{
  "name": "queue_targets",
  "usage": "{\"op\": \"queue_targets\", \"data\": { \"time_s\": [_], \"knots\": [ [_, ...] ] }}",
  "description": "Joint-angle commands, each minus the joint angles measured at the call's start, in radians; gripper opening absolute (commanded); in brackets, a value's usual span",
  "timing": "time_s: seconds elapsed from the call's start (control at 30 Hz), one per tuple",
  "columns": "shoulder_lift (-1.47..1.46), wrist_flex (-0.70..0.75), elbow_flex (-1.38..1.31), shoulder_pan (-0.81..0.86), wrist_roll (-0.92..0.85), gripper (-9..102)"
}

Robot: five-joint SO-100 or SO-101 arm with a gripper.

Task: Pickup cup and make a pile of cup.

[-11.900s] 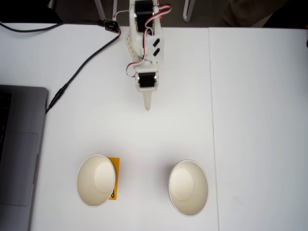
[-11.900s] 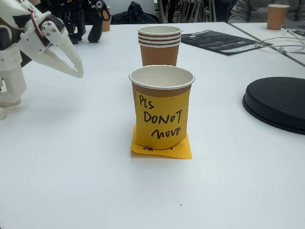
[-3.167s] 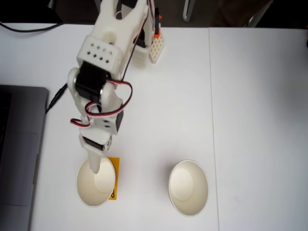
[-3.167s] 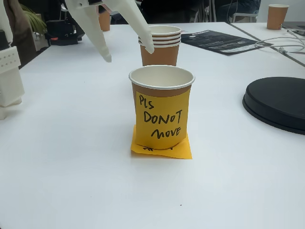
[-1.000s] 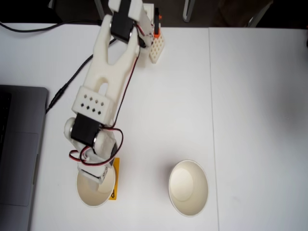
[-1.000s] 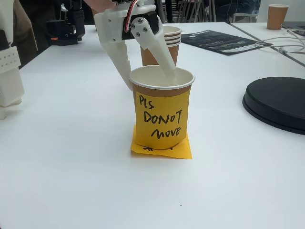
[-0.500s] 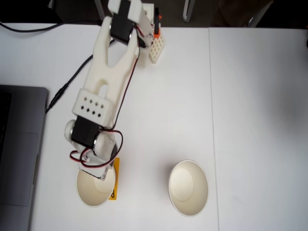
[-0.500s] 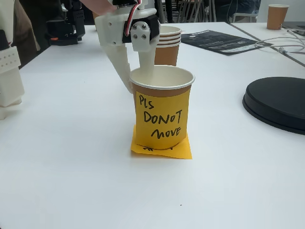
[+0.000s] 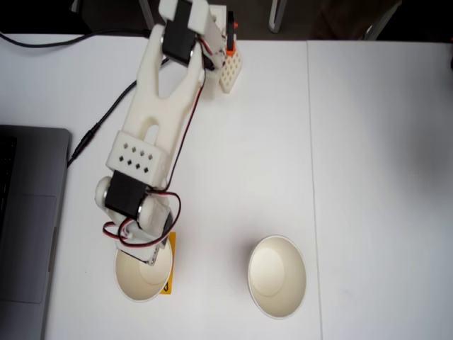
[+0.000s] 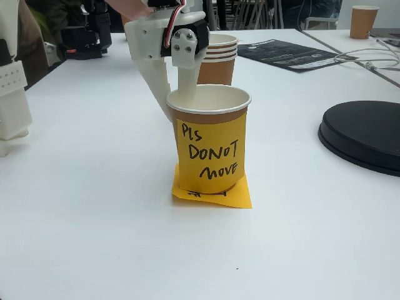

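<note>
The cup with a yellow note reading "PLS DO NOT move" stands nearest in a fixed view, tilted slightly on a yellow sticky note. My gripper is shut on the cup's left rear rim, one finger inside the mouth and one outside. From above, the same cup shows its white mouth with the gripper at its upper edge. The pile of cup stands behind it with several stacked rims. From above the pile lies to the right.
A laptop lies at the left edge from above, with a black cable running to the arm's base. A black round disc sits on the right, a dark leaflet behind it, and another cup far back.
The jaws have closed on the cup's rim. The cup has shifted a little toward the arm and now tilts slightly.
</note>
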Motion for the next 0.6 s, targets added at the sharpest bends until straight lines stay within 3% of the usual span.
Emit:
{"op": "queue_targets", "data": {
  "time_s": [0.0,0.57],
  "knots": [
    [0.038,-0.011,-0.038,0.011,0.005,-7],
    [0.307,-0.005,-0.038,0.011,-0.008,-7]
  ]
}}
